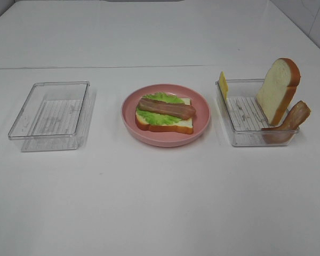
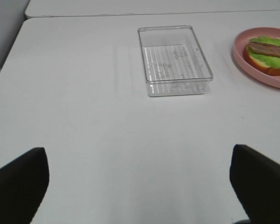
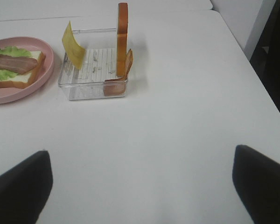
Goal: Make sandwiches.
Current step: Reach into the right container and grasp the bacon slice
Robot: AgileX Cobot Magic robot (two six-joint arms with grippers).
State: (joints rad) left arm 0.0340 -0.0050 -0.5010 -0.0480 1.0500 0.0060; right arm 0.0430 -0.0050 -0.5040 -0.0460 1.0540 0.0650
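Note:
On the round pink plate [image 1: 201, 106] lies a partly built sandwich [image 1: 164, 112]: a bread slice with a green lettuce leaf and one bacon strip on top. It also shows at the edge of the left wrist view as the sandwich [image 2: 269, 55] and in the right wrist view as the sandwich [image 3: 13, 67]. In the right clear tray [image 1: 240, 114] a bread slice [image 1: 278, 89] stands on edge, a bacon strip [image 1: 291, 121] leans on the near wall, and a yellow cheese square [image 1: 223, 85] leans on the left wall. My left gripper [image 2: 140, 186] and right gripper [image 3: 142, 186] are open over bare table, far from everything.
An empty clear tray [image 1: 50, 114] sits left of the plate. The white table continues to a seam [image 1: 96, 67] behind the trays. In the right wrist view the table edge [image 3: 233, 37] runs far to the right of the right tray.

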